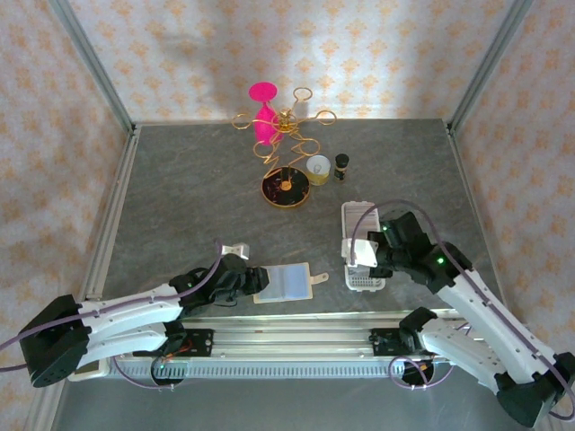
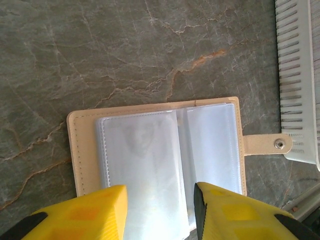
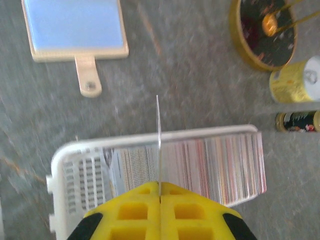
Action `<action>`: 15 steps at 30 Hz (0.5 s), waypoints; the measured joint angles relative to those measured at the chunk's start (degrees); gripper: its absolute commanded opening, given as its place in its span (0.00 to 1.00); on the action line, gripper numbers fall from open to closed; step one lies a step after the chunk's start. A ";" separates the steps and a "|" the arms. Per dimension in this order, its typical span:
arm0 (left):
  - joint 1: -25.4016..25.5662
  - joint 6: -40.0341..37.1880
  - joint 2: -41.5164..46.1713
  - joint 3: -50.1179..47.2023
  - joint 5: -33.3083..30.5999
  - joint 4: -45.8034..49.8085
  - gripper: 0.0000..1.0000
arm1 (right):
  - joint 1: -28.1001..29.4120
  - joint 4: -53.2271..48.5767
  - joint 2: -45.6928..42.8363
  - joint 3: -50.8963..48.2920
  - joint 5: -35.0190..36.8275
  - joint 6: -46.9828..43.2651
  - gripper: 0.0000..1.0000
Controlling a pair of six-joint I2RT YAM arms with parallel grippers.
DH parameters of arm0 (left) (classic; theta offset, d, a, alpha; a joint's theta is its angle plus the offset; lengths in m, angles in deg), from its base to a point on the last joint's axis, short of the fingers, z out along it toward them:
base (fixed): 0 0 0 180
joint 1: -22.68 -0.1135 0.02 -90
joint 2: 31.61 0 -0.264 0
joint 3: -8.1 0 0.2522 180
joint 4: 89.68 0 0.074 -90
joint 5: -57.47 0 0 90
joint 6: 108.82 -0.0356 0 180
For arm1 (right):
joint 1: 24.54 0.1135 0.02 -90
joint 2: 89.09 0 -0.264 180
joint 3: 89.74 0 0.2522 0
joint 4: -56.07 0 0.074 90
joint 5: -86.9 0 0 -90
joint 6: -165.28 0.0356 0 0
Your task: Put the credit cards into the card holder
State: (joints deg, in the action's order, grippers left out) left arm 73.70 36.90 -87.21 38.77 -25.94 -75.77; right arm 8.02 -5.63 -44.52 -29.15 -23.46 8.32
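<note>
credit cards (image 1: 358,220) stand packed on edge in the far part of a white ridged tray (image 1: 363,283), which lies right of middle toward the near edge of the bench (image 1: 180,197). over the tray the right tool (image 1: 370,256) holds one held card (image 1: 362,247), pale-faced from above. the card holder (image 1: 286,282) lies open close to the near edge, left of the tray and apart from it, with the left tool (image 1: 256,281) at its left side. toward the far edge stand a gold wire stand (image 1: 286,135), a yellow cup (image 1: 318,168) and a small dark bottle (image 1: 341,166).

left wrist: the card holder (image 2: 155,160) lies flat, clear sleeves up, snap tab (image 2: 267,145) pointing at the tray (image 2: 300,75). the left tool (image 2: 160,215) has its jaws apart over the holder's edge, pinching nothing; whether its fingers (image 2: 95,212) touch the sleeves cannot be told.

right wrist: the right tool (image 3: 160,186) is clamped narrow on the held card (image 3: 158,140), seen edge-on and upright above the credit cards (image 3: 210,160) in the tray (image 3: 65,170). the card holder (image 3: 75,25) lies beyond, apart from the tray.
</note>
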 measured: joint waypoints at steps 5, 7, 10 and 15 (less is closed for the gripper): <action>0.00 -0.37 -0.59 1.53 -0.37 1.25 0.42 | 0.00 10.54 -2.38 -1.31 -10.62 14.69 0.00; 0.00 -0.35 -1.01 2.21 -1.09 2.16 0.45 | 0.02 17.73 -3.39 -3.89 -14.56 22.97 0.00; 0.00 -0.44 -1.62 3.02 -1.66 3.61 0.45 | 0.33 28.85 -4.02 -8.87 -15.58 41.75 0.00; 0.00 -0.81 -3.82 4.55 -2.64 6.12 0.45 | 0.57 35.01 1.38 -10.10 -9.60 71.43 0.00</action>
State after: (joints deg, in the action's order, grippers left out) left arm 73.70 36.09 -91.03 43.31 -28.59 -69.65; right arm 8.59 29.38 -43.14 -39.25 -33.06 79.75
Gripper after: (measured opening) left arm 0.447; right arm 0.043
